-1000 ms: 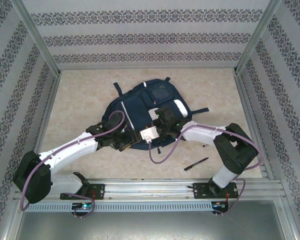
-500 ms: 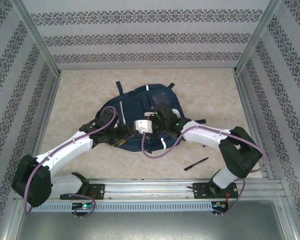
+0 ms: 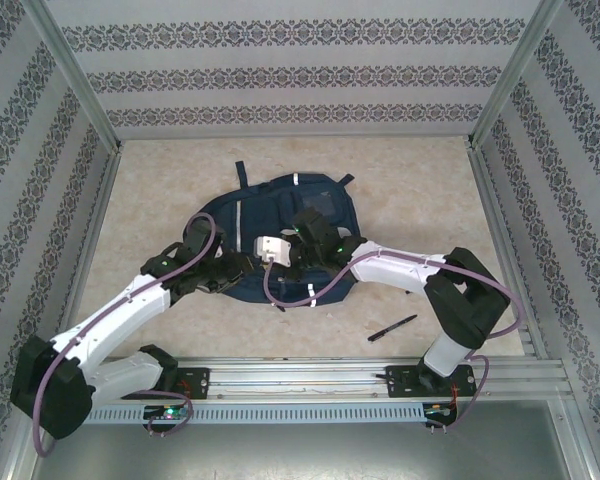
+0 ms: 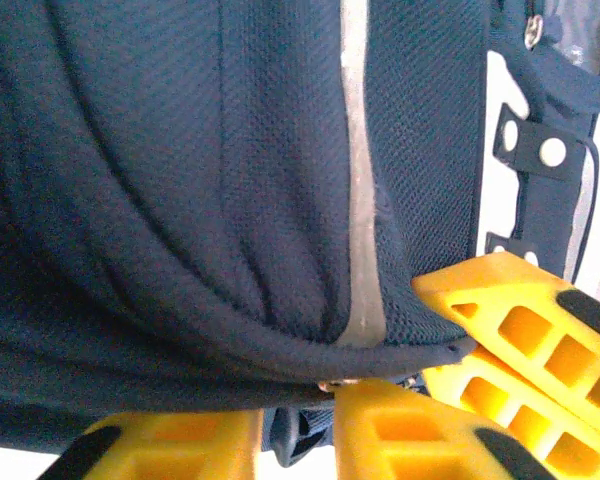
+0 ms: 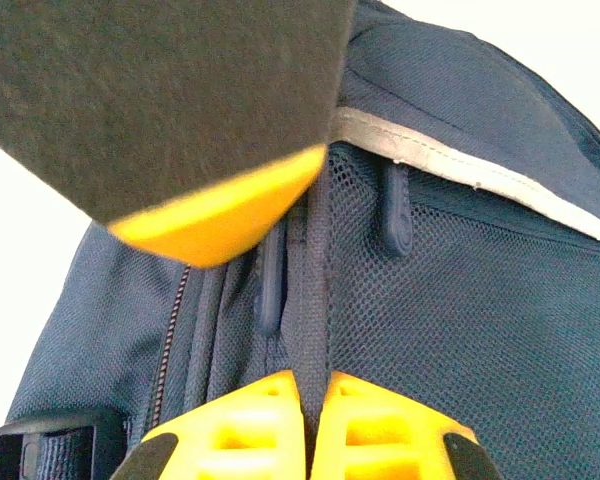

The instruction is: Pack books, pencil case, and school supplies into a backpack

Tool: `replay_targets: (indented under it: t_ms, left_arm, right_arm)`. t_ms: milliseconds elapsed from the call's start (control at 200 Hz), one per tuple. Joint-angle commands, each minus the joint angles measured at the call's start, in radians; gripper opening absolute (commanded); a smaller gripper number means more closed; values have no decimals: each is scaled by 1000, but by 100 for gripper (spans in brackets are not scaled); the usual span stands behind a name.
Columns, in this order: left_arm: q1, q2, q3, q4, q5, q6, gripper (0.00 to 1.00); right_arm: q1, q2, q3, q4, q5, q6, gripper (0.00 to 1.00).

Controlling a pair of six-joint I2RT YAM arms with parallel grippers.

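Pinching large navy-blue fabric backpack (image 3: 272,205) hem, frame centre, in just-narrowed left gripper (image 4: 295,440) jaws | clamping its strap in right gripper (image 5: 305,425) | dragging it leftward, probably readying opening for slim black pen (image 3: 393,328)

Hauled the backpack (image 3: 272,206) leftward over the worktop (image 3: 420,190), squeezed into a narrower, rounder heap. Carried the right gripper (image 5: 308,405) left along with it, fingers (image 5: 255,415) now pressed fully together on a dark fabric strip (barely ajar a second ago). Drew the left gripper (image 4: 295,425) from half open down onto the pack's lower hem, and swung that arm's elbow outward to the left.
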Motion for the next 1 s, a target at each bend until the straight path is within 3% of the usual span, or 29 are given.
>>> replay_targets:
  t_ms: [0,40,90,250,390,635,854,994]
  left_arm:
    - [85,-42,26,-80,-115,77,20]
    - [124,-53,15,-87,-85,92,20]
    - [155,-64,0,-54,-15,116,27]
    - [131,-36,16,34,192,83,46]
    - [36,-82,49,-30,55,30,44]
    - [-71,-23,90,-45,-50,-2,42]
    - [-79,18,101,-179,-199,-50,42]
    - [-79,29,90,-170,-249,-62,42]
  right_arm:
    - [34,6,24,9,-75,57,0]
    - [35,5,22,7,-75,63,0]
    - [35,7,21,2,-71,72,0]
    - [35,30,36,-6,-54,108,0]
    - [34,53,63,-4,-57,157,0]
    - [36,78,96,0,-67,238,0]
    - [36,67,96,7,-67,268,0]
    - [45,54,95,8,-69,277,0]
